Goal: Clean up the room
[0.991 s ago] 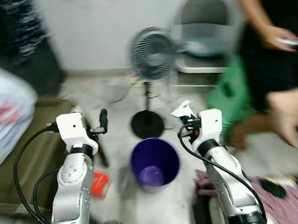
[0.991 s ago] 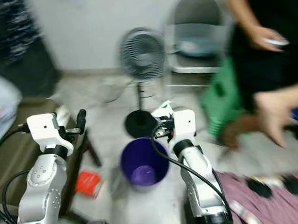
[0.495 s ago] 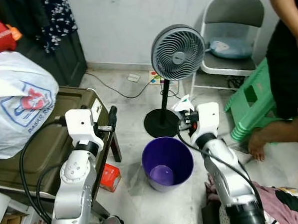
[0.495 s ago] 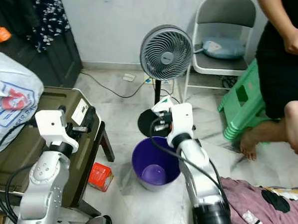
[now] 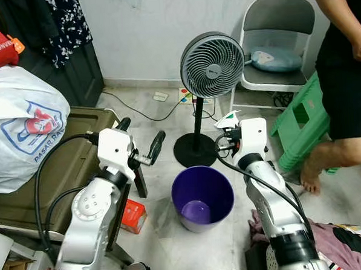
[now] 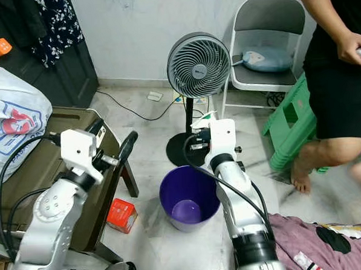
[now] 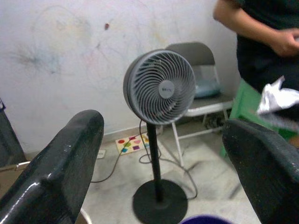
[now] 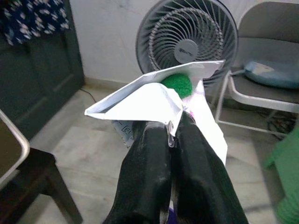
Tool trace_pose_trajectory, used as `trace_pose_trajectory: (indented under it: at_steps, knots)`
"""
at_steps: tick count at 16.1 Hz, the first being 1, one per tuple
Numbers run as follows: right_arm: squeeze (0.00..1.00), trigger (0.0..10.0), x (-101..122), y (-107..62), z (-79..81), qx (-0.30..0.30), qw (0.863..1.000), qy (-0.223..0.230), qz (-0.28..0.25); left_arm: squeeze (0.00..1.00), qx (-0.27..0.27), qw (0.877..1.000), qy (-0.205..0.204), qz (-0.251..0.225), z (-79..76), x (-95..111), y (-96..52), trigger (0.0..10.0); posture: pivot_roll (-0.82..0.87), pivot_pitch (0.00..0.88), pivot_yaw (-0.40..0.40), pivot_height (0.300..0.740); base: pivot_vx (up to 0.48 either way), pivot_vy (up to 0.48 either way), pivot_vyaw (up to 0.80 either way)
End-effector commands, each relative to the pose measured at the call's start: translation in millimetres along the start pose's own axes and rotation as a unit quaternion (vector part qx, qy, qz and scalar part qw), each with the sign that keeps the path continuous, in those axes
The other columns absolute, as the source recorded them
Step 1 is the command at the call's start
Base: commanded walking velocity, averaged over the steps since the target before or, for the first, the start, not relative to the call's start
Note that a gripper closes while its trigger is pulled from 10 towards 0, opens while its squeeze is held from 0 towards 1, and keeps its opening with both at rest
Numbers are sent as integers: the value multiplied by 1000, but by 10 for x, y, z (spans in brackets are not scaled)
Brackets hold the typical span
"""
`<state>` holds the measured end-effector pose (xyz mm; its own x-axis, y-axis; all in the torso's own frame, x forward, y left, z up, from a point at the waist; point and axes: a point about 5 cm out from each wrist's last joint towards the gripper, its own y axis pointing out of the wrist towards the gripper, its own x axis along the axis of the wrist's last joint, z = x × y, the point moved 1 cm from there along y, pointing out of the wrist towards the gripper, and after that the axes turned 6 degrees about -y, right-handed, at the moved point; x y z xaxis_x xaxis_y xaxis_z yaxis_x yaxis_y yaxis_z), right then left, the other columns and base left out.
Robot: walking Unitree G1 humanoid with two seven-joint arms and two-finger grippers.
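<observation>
A purple bin (image 5: 203, 197) stands on the floor between my two arms, with something pale at its bottom. My right gripper (image 8: 171, 128) is shut on a crumpled white paper wrapper (image 8: 154, 100) with a green patch. It holds the wrapper (image 5: 229, 117) above the bin's far right rim. My left gripper (image 5: 140, 136) is open and holds nothing. It hovers left of the bin, beside the brown table's edge, and its two fingers (image 7: 56, 172) stand far apart in the left wrist view.
A grey standing fan (image 5: 213, 64) is just behind the bin. Behind it are a folding chair (image 5: 276, 45), a green stool (image 5: 301, 125) and a person (image 5: 347, 72). A brown low table (image 5: 43, 172) with a white plastic bag (image 5: 20, 134) is on the left. A red box (image 5: 132, 215) and cloth (image 5: 350, 244) lie on the floor.
The view has steadied after a blurred turn. My left gripper has swung toward the bin and its fingers stand wider apart. The right gripper still holds the wrapper. The person has stayed in about the same place.
</observation>
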<state>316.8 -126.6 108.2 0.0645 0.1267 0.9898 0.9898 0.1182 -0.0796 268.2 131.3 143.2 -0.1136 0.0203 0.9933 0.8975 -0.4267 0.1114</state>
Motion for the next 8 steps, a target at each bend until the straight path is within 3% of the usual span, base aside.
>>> trace_pose_trajectory:
  at_steps: [1, 3, 5, 8]
  knots:
    - [0, 10000, -34, 22, -29, -13, 1000, -3, 11, 0, -2, 1000, 22, 7, 13, -37, -26, 10000, 17, 0, -25, 740, 0, 0, 0]
    - [0, 10000, -121, -3, -13, -24, 999, -1, 34, 0, 10, 998, 62, 15, 73, -113, -100, 10000, 15, 0, -16, 740, 0, 0, 0]
    - [0, 10000, -172, -57, 33, -24, 999, -15, 46, 0, 17, 997, 63, 34, 119, -191, -248, 10000, 18, 12, -1, 740, 0, 0, 0]
    - [0, 10000, -278, -37, 99, -38, 996, 0, 80, 0, -7, 996, 73, 54, 60, -217, -396, 10000, 51, 103, 17, 740, 0, 0, 0]
